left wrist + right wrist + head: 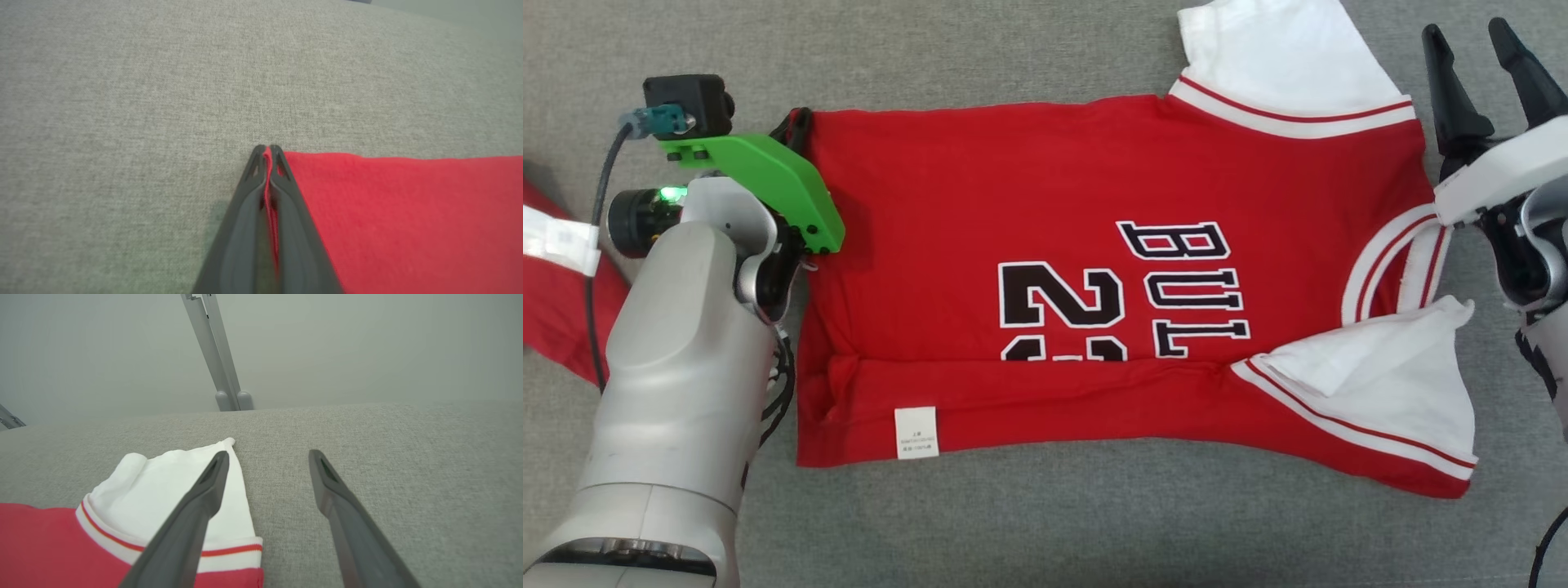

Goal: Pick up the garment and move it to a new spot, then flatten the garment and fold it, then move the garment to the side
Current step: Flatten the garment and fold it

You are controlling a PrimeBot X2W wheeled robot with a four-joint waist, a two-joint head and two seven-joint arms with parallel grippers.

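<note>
On the grey cloth surface (1013,531) the red jersey (1045,212) lies spread at centre, its six o'clock edge folded up. Light and limp, it will probably sag, so corners suit holding. The left gripper (267,153) clamps the ten o'clock hem corner. The right gripper (1466,28), at two o'clock, gapes empty.

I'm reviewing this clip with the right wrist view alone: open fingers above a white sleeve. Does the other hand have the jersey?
Observer: Yes. The left hand is shut on the red jersey at its far hem corner. Red cloth shows between its fingers.
Operator: Any fold made yet?
Observer: One. The near long edge lies turned over the lower part of the number, with the white care label showing.
</note>
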